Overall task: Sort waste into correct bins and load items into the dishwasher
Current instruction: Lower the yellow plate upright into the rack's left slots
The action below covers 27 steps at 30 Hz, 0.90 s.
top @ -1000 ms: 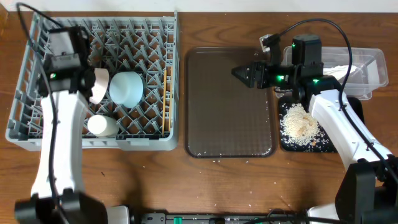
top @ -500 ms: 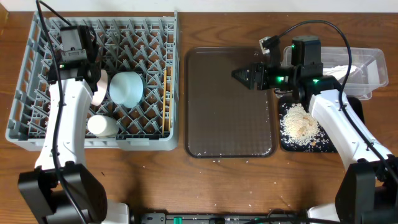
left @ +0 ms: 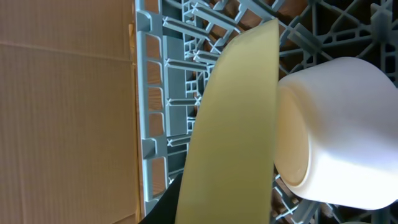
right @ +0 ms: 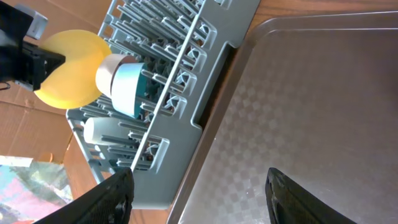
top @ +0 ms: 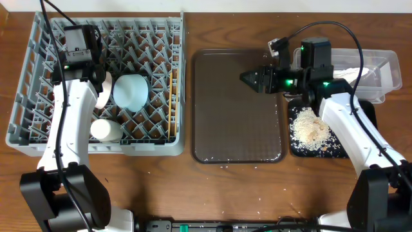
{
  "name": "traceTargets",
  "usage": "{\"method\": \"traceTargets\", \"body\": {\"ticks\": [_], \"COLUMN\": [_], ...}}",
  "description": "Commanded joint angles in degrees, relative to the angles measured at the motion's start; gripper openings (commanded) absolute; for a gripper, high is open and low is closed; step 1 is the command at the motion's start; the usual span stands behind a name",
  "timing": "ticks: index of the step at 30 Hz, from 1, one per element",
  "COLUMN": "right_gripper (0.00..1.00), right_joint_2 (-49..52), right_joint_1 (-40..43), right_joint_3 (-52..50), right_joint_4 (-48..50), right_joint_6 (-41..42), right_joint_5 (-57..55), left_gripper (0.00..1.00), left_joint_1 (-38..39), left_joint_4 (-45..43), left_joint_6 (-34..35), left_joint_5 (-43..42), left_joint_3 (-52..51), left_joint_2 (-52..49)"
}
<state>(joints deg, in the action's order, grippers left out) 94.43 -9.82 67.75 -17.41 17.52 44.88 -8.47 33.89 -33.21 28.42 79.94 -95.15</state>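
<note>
Left gripper (right: 50, 62), pinching the yellow plate (left: 236, 124), has shifted it farther into the rack (top: 148, 38), nearly loaded; right gripper (right: 202, 193) gapes empty.

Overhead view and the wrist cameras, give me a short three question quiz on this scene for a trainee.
1. Fill in: in the dish rack, the white bowl sits between the yellow plate and the ___ bowl.
2. True or false: the right gripper hangs open over the brown tray.
3. Where is the heap of food crumbs? A, dish rack; B, black tray; C, brown tray.
Key: 1 light blue bowl; 2 true; 3 B.
</note>
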Motion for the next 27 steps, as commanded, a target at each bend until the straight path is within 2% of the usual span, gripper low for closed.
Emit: {"method": "traceTargets", "body": {"ticks": [1, 13, 27], "right_gripper": [0.66, 0.66, 0.68], "right_joint_2": [-1.20, -1.20, -1.20], "right_joint_1": [-0.70, -0.74, -0.74], "right_joint_3": [0.09, 0.09, 0.09], "right_joint_4": [-0.22, -0.33, -0.31], "right_joint_6": [-0.24, -0.44, -0.44], "right_joint_5": [-0.98, -1.16, -1.62], "left_gripper": [0.13, 0.14, 0.10], "left_joint_1": [-2.19, -3.48, -3.32], "left_joint_4": [-0.55, 0.48, -0.81], "left_joint_6": [-0.20, 0.87, 0.90], "left_joint_5": [0.94, -0.74, 0.04], "left_joint_3": [-0.24, -0.22, -0.22], "left_joint_2": [-0.72, -1.77, 3.37]}}
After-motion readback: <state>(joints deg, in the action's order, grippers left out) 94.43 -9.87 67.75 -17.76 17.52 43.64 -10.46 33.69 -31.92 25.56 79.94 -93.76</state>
